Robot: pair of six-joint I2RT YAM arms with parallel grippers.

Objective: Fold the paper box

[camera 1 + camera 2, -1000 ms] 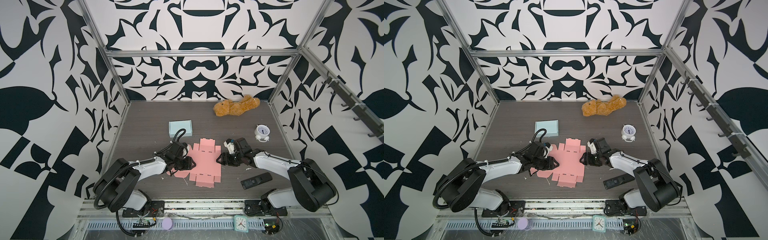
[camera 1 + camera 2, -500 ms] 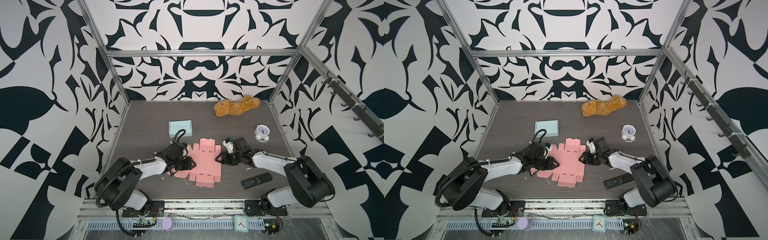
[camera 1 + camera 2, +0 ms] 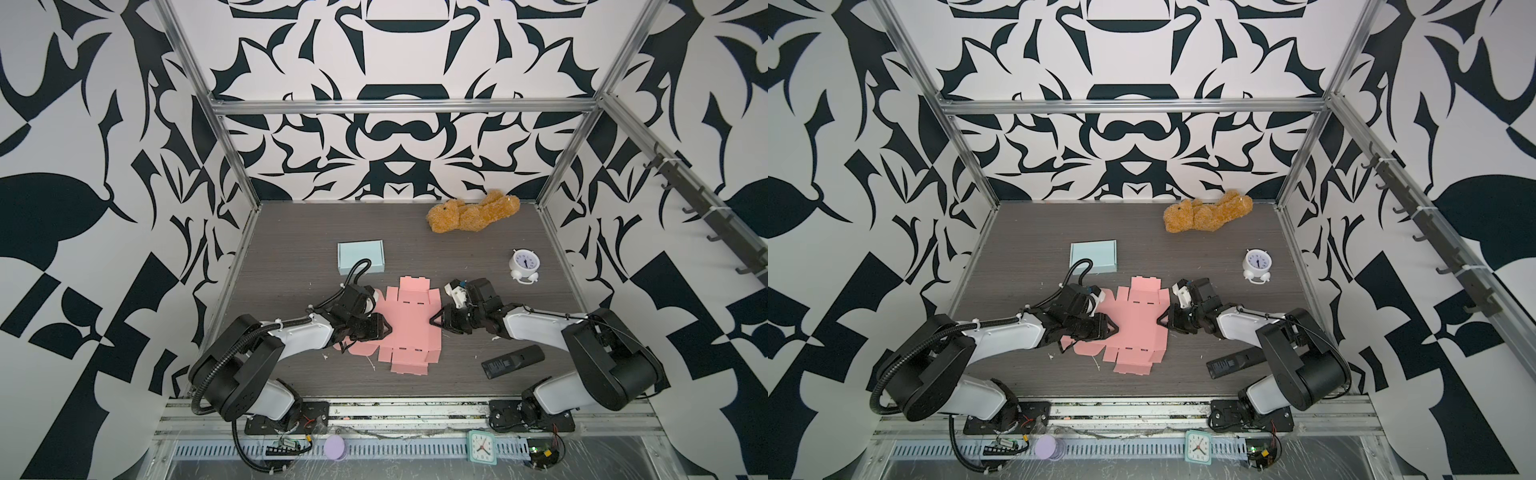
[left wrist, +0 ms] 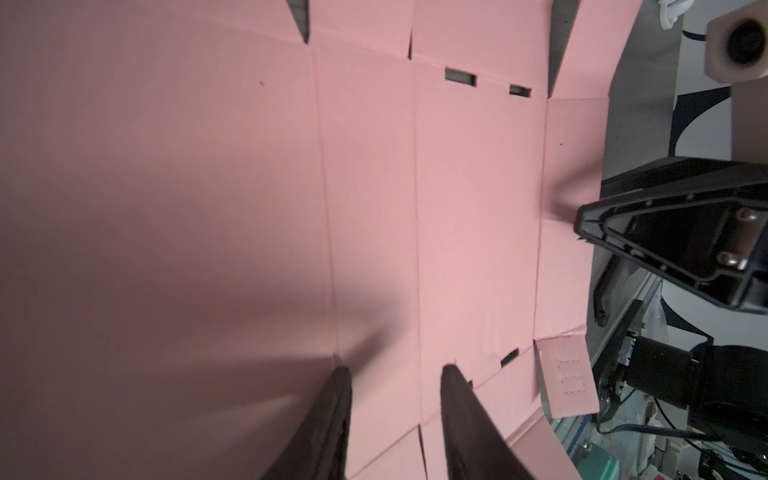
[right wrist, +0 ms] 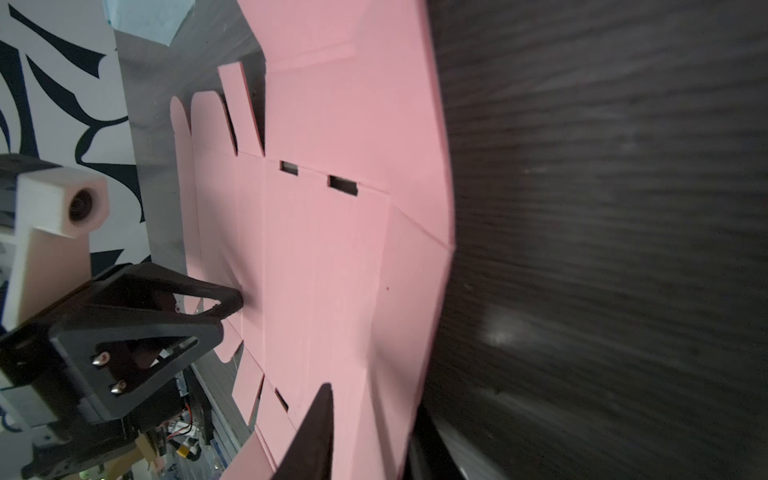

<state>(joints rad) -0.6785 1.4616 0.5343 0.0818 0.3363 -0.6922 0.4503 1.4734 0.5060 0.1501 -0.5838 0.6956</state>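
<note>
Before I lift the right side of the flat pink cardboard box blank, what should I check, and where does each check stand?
1. Pink cardboard box blank lies unfolded on the dark wood-grain table: ok.
2. Right gripper at the blank's right edge, with the edge between its fingers: ok.
3. Right gripper clamped firmly on that edge: cannot tell.
4. Left gripper over the blank's left side, jaws apart; pressing it down: cannot tell.
5. Black remote control lies apart from the blank: ok.
6. Light blue cardboard box and white alarm clock lie apart from the blank: ok.
</note>
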